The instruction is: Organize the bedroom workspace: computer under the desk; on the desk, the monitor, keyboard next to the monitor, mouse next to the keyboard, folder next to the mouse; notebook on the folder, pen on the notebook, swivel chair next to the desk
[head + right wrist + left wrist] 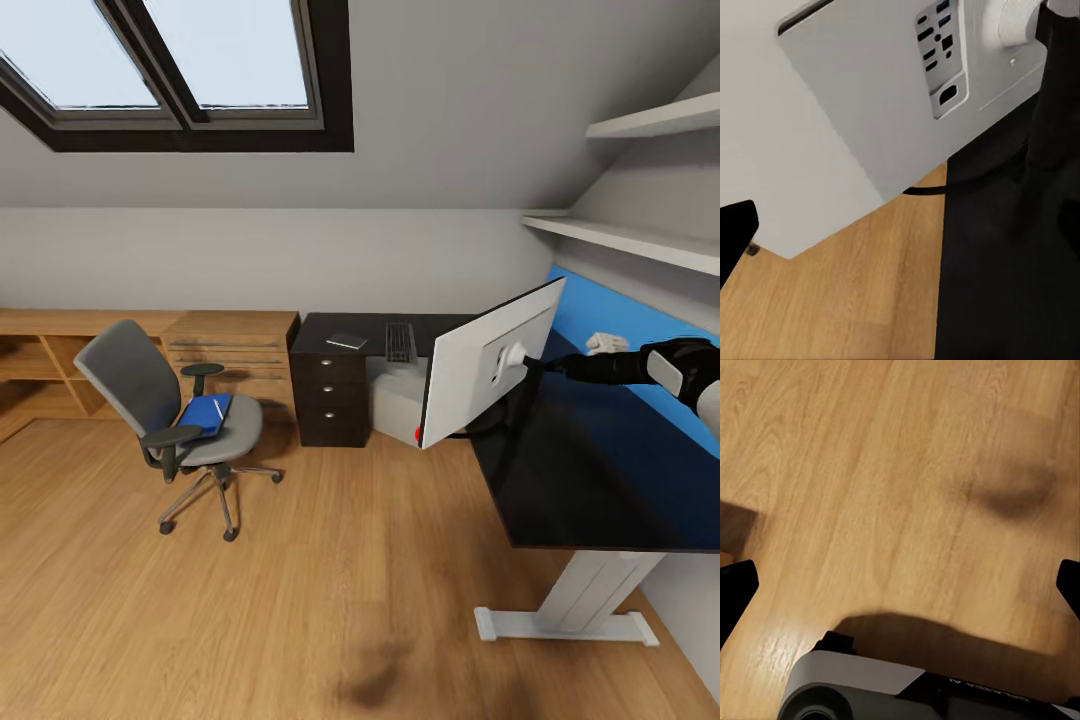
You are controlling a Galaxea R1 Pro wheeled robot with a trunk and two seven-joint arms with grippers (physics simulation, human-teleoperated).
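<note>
Head view: the right tool [532, 364] reaches the stem behind the wide flat monitor [487, 362] on the black table [600, 470]; its grip I cannot tell. Next, probably turn the screen.

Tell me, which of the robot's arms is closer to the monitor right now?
Right. Its right tool reaches across the desk to the stem behind the monitor. The left tool hangs over bare wooden floor, away from the monitor.
</note>
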